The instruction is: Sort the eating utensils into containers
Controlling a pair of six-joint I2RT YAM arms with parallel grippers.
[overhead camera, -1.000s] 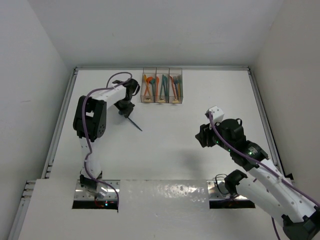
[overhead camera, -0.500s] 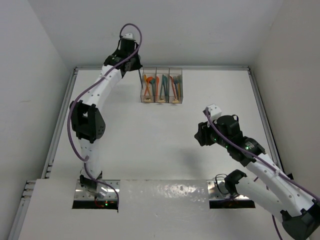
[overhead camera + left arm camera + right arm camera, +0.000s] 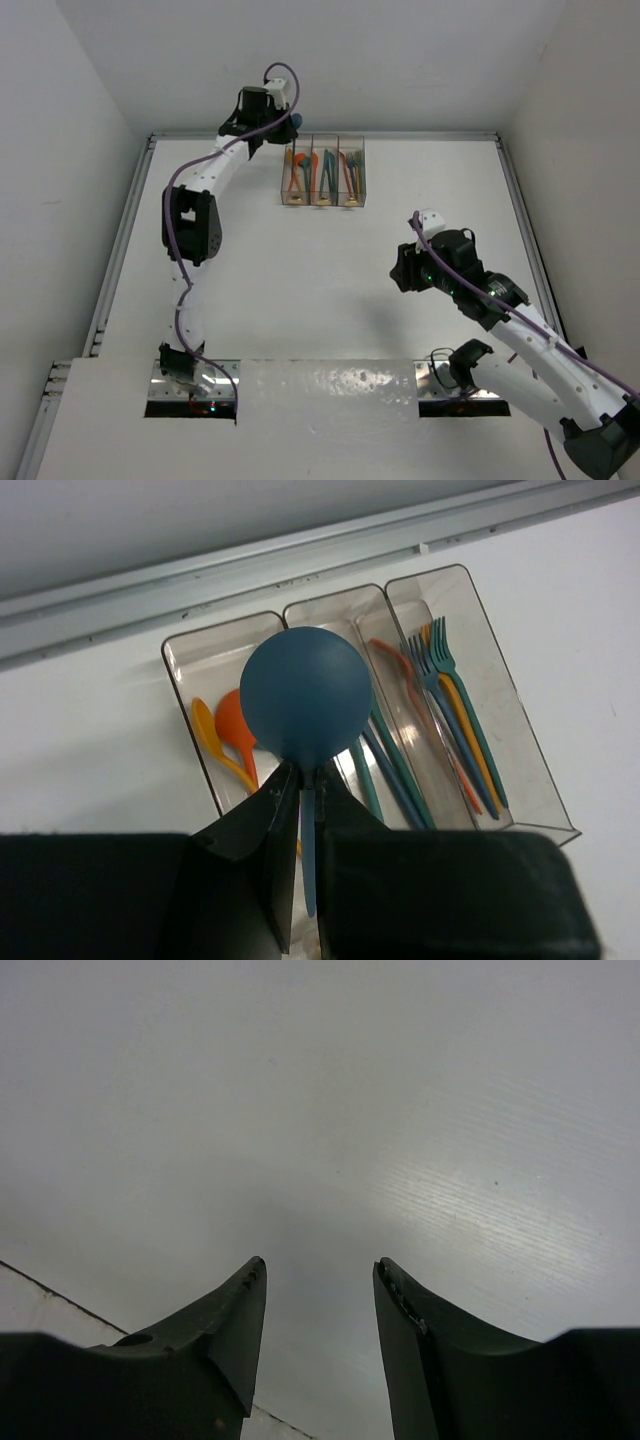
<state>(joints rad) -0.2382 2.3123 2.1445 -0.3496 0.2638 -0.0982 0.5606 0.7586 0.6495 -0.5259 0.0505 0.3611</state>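
Left jaws swung toward containers (image 3: 527, 780), pinching blue spoon (image 3: 305, 697); right jaws apart, empty.

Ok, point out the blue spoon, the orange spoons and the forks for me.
blue spoon (image 3: 305, 698): left wrist view, on its round bowl.
orange spoons (image 3: 237, 727): left wrist view, on one spoon's bowl.
forks (image 3: 441, 648): left wrist view, on the tines.

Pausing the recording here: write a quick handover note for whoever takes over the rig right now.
Left gripper: shut on a blue spoon, held above the containers.
Right gripper: open, empty, over the table.
Done: the bins hold utensils grouped by kind; no loose ones show in the top view.
To do: release the blue spoon into the spoon bin, probably the last piece.
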